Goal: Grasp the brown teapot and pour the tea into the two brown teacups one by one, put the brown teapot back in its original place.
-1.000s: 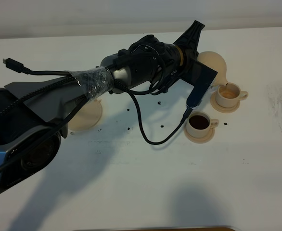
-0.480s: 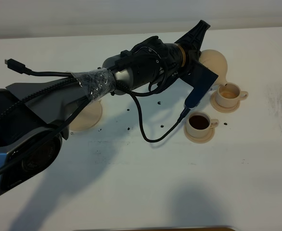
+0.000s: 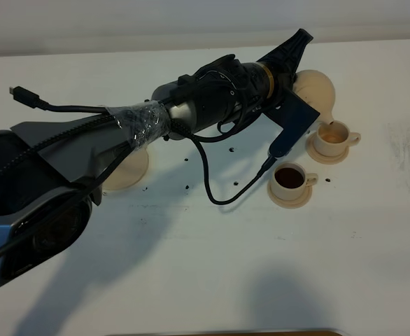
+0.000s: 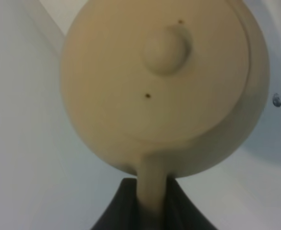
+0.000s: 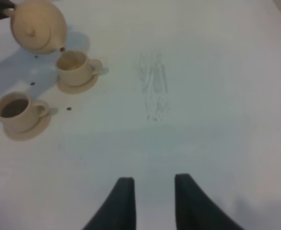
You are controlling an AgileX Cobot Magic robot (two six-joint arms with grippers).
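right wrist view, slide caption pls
Tipped teapot, spout by the pale teacup; the second teacup dark with tea.

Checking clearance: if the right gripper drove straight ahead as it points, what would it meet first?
Probably bare table near the scuff marks, though depth is unclear. The right gripper points clear of the cups and teapot.

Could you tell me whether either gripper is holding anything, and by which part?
The left gripper holds the brown teapot by its loop handle; the right gripper holds nothing.

White tabletop (image 3: 191, 273) — dark specks (image 3: 235, 183); faint grey scuffs (image 3: 405, 150) on the right; possibly a pale wall (image 3: 121, 24) behind
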